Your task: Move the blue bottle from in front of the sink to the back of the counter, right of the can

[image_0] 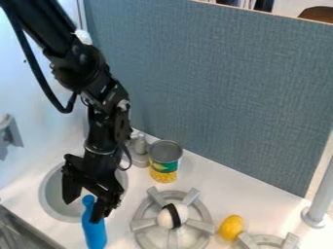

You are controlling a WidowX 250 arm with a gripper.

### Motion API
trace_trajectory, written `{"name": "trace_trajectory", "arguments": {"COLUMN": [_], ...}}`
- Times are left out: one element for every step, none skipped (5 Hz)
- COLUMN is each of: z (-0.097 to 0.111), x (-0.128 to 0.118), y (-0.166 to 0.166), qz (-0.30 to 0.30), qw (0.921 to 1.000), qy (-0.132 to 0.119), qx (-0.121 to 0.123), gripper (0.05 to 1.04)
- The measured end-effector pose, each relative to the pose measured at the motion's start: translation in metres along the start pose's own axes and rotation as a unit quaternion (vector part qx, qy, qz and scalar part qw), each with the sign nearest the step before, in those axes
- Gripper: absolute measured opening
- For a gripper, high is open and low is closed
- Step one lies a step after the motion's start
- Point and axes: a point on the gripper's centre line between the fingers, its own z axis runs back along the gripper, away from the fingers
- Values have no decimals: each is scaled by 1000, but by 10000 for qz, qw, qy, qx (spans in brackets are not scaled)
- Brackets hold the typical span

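White countertop (224, 189) spreads below me, and a blue bottle-shaped thing (96, 236) is at the lower left of the view, its narrow top close by my black gripper (83, 211) — my fingers spread apart, one partly in front of it. Just beside it is the round grey sink (45, 194); to the right, a grey burner (140, 224) bears a white ball with a black band (184, 213), a yellow lemon-like thing (231, 227) near it. Farther back stands an open can (164, 168), before a blue-grey panel (228, 87).
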Motion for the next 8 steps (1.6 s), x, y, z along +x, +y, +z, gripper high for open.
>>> {"name": "trace_trajectory", "arguments": {"z": [-1,-1,-1,16,50,84,106,114], "x": [2,2,1,4,24,44,72,99], "y": [0,1,-1,-6,-14,-35,-50,-75], "qz": [84,62,15,-38,137,-195,-679,-1034], "qw": [10000,9999,9998,9989,9982,9973,9927,9892], "qy": [-15,-28,-10,-6,-22,-234,-578,-842], "qx": [-1,-93,-217,-473,-578,-675,-813,-612], "gripper": [682,398,335,335,335,335,335,335]}}
